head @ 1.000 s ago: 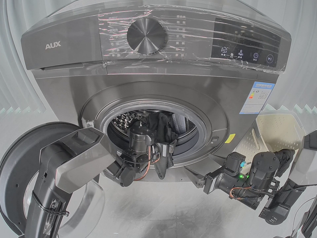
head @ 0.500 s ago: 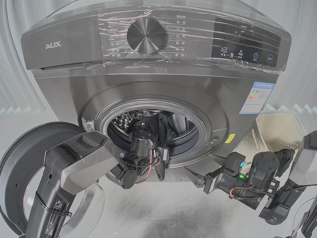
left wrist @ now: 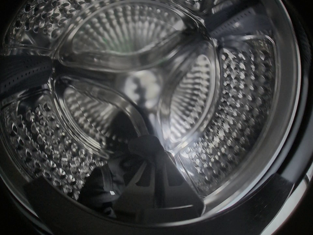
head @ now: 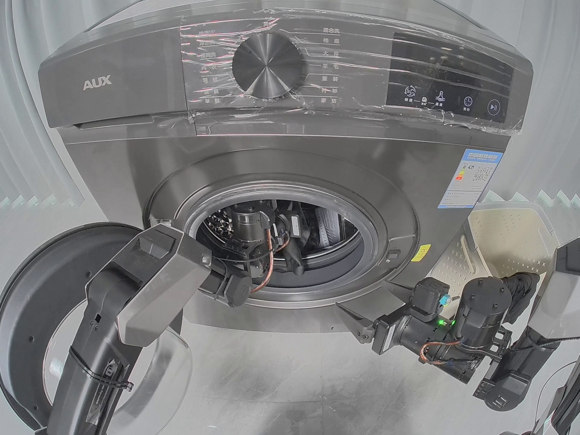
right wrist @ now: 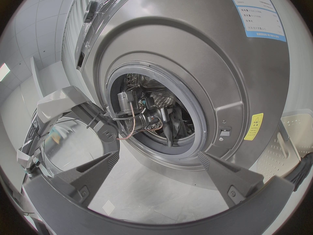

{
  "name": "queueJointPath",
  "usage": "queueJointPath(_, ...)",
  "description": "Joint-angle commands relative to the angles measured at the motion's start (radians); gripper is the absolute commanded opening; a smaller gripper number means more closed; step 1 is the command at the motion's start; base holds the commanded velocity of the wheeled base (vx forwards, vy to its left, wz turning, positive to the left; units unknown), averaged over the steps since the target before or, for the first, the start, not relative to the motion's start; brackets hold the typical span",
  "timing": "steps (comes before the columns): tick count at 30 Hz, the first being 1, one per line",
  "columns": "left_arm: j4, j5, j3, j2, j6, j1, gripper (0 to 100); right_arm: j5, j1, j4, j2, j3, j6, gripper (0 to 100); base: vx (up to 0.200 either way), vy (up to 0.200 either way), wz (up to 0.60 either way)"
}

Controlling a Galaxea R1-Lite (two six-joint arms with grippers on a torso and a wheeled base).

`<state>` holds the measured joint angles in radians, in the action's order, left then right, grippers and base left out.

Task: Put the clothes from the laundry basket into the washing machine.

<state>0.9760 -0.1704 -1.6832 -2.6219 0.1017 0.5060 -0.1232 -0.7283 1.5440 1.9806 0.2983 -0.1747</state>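
At the middle of the scene stands the grey front-loading washing machine (head: 290, 164), its round port open and its door (head: 36, 297) swung out to the left. To the right of the machine, just beside its lower corner, sits the cream perforated laundry basket (head: 513, 237). Inside the port the steel drum (left wrist: 228, 115) shows its dimpled wall and ribbed paddles. The left arm reaches in through the port, so the left gripper (left wrist: 150, 147) is inside the drum mouth, past the grey door seal. Its fingers are drawn together at the tips, pinching a dark garment (right wrist: 170, 133) that hangs down from them toward the near lower rim of the port, inside the opening. The right gripper (right wrist: 158, 157) hangs low and near, in front of the machine's lower right and left of the basket, with its two fingers spread wide apart and nothing between them. A second dark cloth (head: 522, 288) lies at the basket's near edge, partly hidden behind the right arm. On the machine's front panel are a round metal dial (head: 267, 66), a blue-edged label (head: 470, 178) and a small yellow sticker (head: 421, 252).
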Motion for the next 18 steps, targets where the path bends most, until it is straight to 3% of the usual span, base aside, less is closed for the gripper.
queueJointPath(1,-0.002,-0.026,-0.115,-0.059,0.003,-0.037,0,0.000,0.000,0.001,-0.003,0.001,0.000,100,0.000,0.000,0.00)
queueJointPath(17,0.001,-0.041,-0.193,-0.087,0.003,-0.049,0,0.000,0.000,-0.001,-0.003,-0.001,0.000,100,0.000,0.000,0.00)
queueJointPath(18,0.001,-0.041,-0.194,-0.089,0.003,-0.049,100,0.000,0.000,-0.001,-0.003,-0.001,0.000,100,0.000,0.000,0.00)
